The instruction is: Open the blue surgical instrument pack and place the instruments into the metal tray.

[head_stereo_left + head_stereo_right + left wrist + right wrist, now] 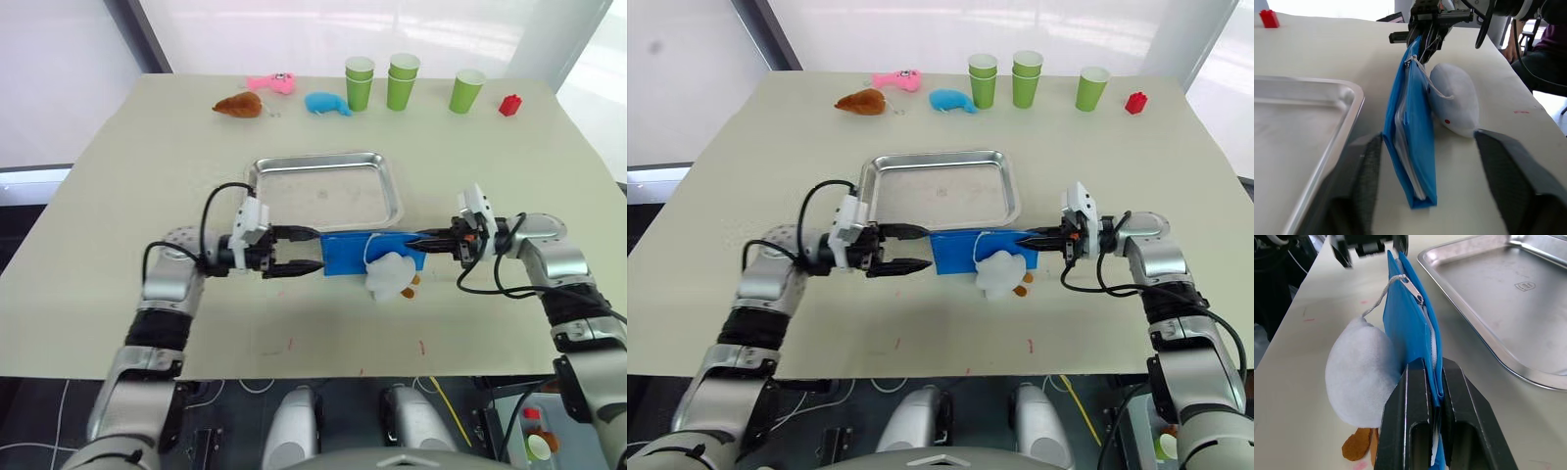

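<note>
The blue surgical instrument pack (353, 253) stands on its long edge on the table, just in front of the metal tray (323, 196), which holds nothing. My right gripper (419, 241) is shut on the pack's right end, its fingers (1415, 396) pinching the fabric. My left gripper (312, 250) is open at the pack's left end, with one finger (1364, 176) on each side of it and apart from it. The zipper edge (1409, 98) faces up. The instruments are hidden inside the pack.
A white plush toy (390, 274) with orange feet lies against the pack's near side, tied by a cord to the zip pull. At the table's far edge stand five green cups (402, 83), a red block (509, 105) and pink, brown and blue toys (328, 103).
</note>
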